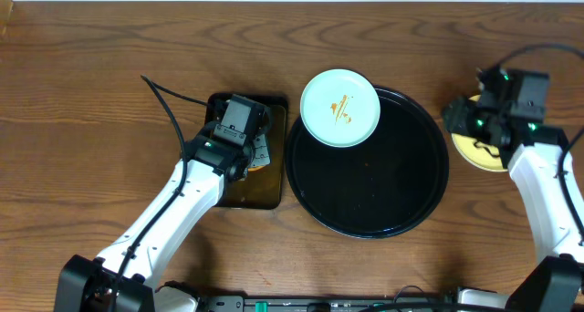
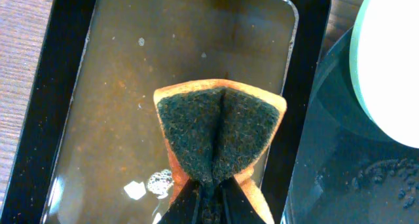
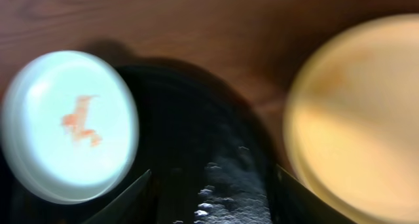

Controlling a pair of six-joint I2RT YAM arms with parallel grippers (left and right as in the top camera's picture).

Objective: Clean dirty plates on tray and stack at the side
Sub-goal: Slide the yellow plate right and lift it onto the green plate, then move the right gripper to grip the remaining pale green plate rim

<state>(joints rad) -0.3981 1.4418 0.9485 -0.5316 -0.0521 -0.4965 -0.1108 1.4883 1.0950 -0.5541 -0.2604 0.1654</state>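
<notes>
One pale mint plate (image 1: 340, 108) with orange sauce streaks lies on the upper-left rim of the round black tray (image 1: 392, 202). A pale yellow plate (image 1: 481, 152) rests on the wood just right of the tray, partly under my right gripper (image 1: 476, 122). The right wrist view shows that gripper (image 3: 213, 204) open and empty, with the mint plate (image 3: 69, 126) to its left and the yellow plate (image 3: 360, 112) to its right. My left gripper (image 2: 211, 201) is shut on a sponge (image 2: 219, 129), which folds between the jaws over the small rectangular tray (image 2: 118, 86).
The rectangular dark tray (image 1: 274, 198) holds brownish soapy water and stands just left of the round tray. The black tray (image 3: 222, 178) is wet with droplets. Bare wooden table (image 1: 91, 93) lies around both trays. A cable (image 1: 169, 107) runs along the left arm.
</notes>
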